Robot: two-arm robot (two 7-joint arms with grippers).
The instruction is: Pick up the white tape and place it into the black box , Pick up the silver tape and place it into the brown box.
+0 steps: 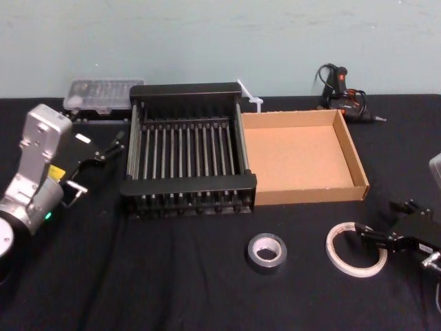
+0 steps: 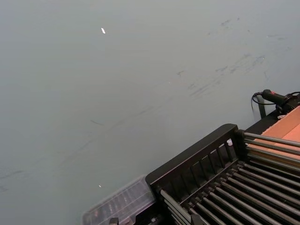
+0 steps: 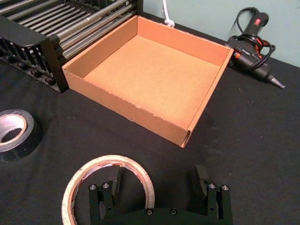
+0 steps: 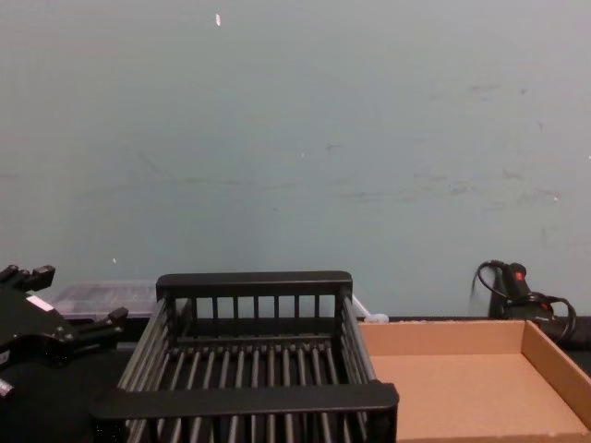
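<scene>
At the worktop's front right, the open right pincer is still above the white tape; next, I'd say, it closes. Left pincer idles open beside the black box.

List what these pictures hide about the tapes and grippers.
- White tape: its near side, right wrist view, under the open right gripper and past the picture's edge; contact unclear.
- Silver tape: right wrist view, cut by the edge.
- Left gripper, beside the black box: chest view, cut by the left edge.

A workshop or lab bench — black-draped table, glue gun, clear parts case — bare pale-green wall.
</scene>
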